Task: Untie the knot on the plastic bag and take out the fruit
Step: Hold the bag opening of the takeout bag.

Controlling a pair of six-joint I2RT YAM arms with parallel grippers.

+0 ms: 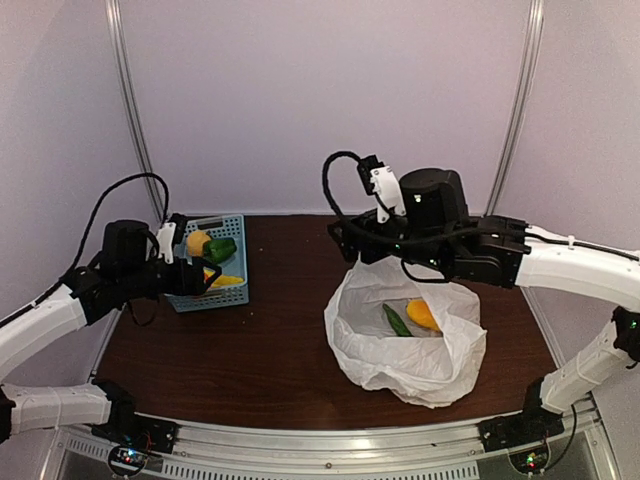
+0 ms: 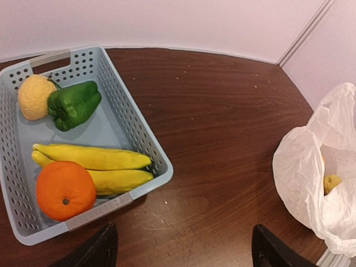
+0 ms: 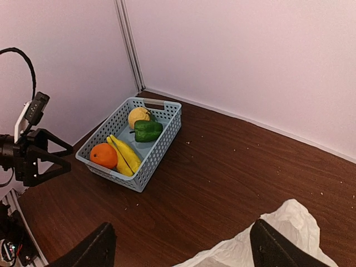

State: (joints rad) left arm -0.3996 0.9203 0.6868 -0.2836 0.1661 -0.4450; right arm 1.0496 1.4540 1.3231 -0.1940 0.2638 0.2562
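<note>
My left claw [image 2: 183,250] wide open and empty, blue basket [image 2: 136,125] just ahead of it, my right claw [image 3: 181,250] wide open and empty, open white bag [image 1: 400,355] just below it, orange and green fruit [image 1: 420,313] inside.

Table [image 1: 270,350]: everything you work with sits on it, with the arm bases at your near edge.
Basket [image 1: 241,262]: at your far left, well apart from the bag.
Basket, far end: round fruit [image 2: 36,97] on the left, with the pepper [image 2: 72,104] touching it on the right.
Basket, near end: orange [image 2: 65,190] in the near-left corner, with the bananas [image 2: 94,164] against it, behind and to its right.
Bag [image 1: 400,375]: on your right, nearer you than the basket.
In the bag: long piece [image 1: 397,320] on the left, with a second piece [image 1: 423,314] just beside it on the right.
Left gripper [image 1: 212,278]: over the basket's near end.
Right gripper [image 1: 345,245]: above the bag's far rim.
</note>
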